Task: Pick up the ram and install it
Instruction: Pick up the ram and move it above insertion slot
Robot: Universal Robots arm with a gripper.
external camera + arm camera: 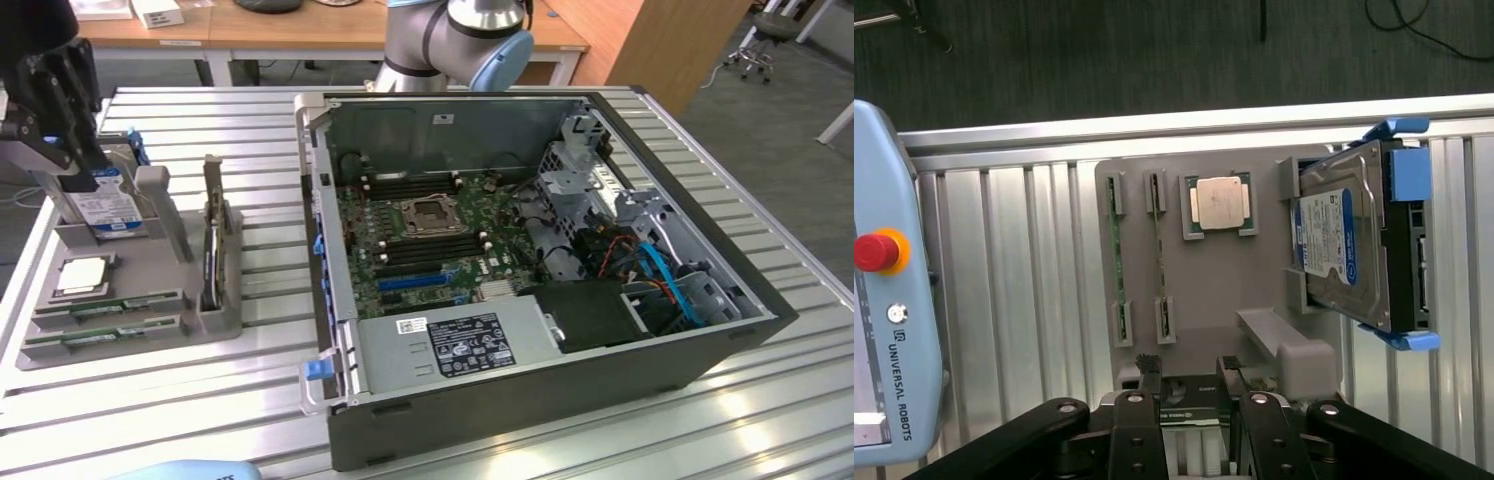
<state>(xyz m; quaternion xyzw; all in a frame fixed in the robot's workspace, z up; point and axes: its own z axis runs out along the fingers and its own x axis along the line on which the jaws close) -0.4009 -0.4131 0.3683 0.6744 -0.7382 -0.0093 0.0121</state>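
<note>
the ram stands on edge in the grey holder on the worktop, beside a twin stick, and the fingers, apart and empty nearby, might, i judge, nudge its neighbour or clip a slot post if misaligned.

Our arm rises at the far side in the exterior view, and our tool hangs dark at that view's left, pointing down. In the wrist view its two fingers stand spread apart.
</note>
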